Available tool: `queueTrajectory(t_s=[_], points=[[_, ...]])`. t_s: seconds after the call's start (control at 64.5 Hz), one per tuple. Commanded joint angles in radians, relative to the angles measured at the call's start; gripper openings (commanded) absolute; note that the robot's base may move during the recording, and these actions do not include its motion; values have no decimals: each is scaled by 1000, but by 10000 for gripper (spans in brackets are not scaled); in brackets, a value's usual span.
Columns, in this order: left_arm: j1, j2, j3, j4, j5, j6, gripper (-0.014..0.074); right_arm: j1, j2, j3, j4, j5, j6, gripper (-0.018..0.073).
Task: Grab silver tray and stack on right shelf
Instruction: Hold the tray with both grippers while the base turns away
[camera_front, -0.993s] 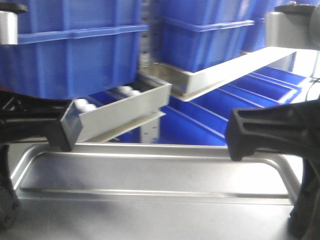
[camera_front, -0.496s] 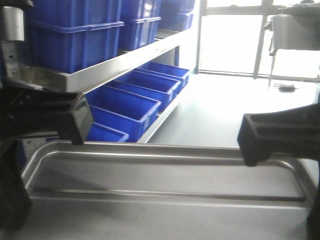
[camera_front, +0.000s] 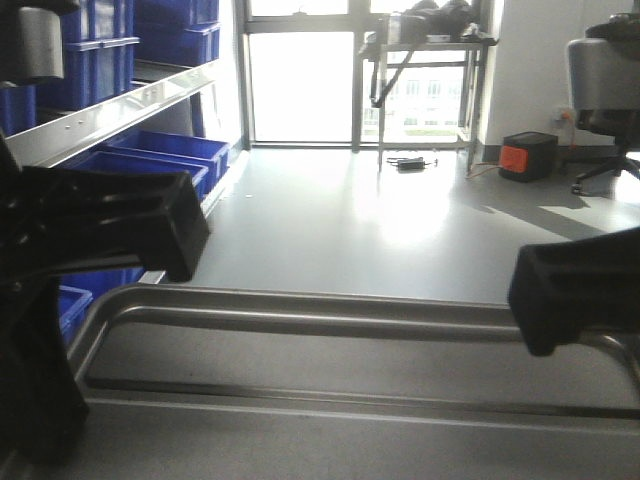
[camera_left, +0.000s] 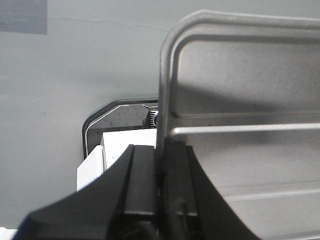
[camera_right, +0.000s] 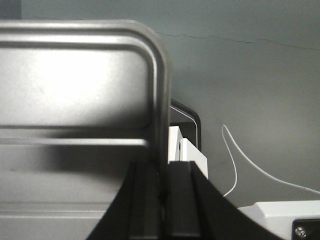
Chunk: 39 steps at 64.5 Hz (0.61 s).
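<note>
Robot turned right; two tools (camera_left: 160, 150) (camera_right: 161, 167) grip one silver tray (camera_front: 330, 365).

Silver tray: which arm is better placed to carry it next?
Neither alone. The left gripper pinches the left rim of the silver tray, the right gripper pinches its right rim, so both should move together.

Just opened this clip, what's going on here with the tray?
Both arms are carrying the silver tray between them. The left hand is clamped on one end rim and the right hand on the opposite end rim, holding the tray roughly level above the floor. The front view faces an open room, with blue bins on a rack to the left. No roller shelf is in view, so the tray is not yet stacked.
</note>
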Motion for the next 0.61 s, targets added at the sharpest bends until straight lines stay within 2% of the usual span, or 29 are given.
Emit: queueTrajectory(t_s=[0.0, 0.59], points=[[4, -21, -14, 84, 136, -2, -92, -10, -17, -13, -77, 244, -2, 59], [4, -21, -14, 84, 136, -2, -92, -10, -17, -13, -77, 250, -2, 59]])
